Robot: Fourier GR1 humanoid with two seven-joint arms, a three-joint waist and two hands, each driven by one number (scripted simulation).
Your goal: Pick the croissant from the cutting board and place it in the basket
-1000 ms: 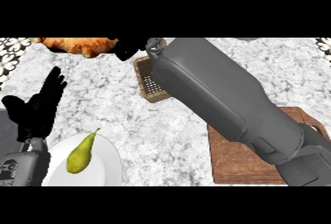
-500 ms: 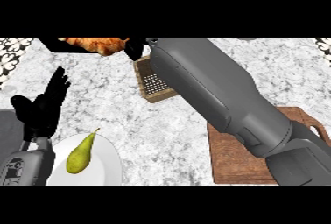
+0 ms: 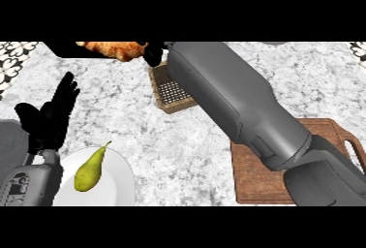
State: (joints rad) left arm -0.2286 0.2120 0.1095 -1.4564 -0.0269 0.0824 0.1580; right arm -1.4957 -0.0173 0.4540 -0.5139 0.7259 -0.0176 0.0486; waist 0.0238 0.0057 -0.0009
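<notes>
— Since a moment ago, the croissant (image 3: 114,49) has moved to the right along the top edge, and now it sits closer to the basket (image 3: 170,92). See it?

— Yes! It is golden brown and way up at the top. Who has it?

— The right hand (image 3: 151,53) has it. The black fingers are curled round the right end of the croissant. The long grey arm runs from the bottom right corner all the way up there.

— Is the croissant in the basket now?

— No. It is up above the basket, a bit to the left of it. The basket is brown with a mesh bottom, and the grey arm covers its right side.

— Where is the cutting board (image 3: 257,179)?

— Down on the right, well apart from the croissant. It is brown wood with a handle on its right side. The arm goes over much of it.

— What does the left hand (image 3: 52,114) do?

— It is at the left, with its fingers straight and pointing up. It holds nothing. It has moved a little to the right too.

— And what is that green thing?

— A pear (image 3: 90,168). It lies on a white plate (image 3: 118,186) at the bottom left, just below the left hand. Its stem points up and to the right.

— What is under it all?

— A grey and white speckled counter (image 3: 178,140).
</notes>
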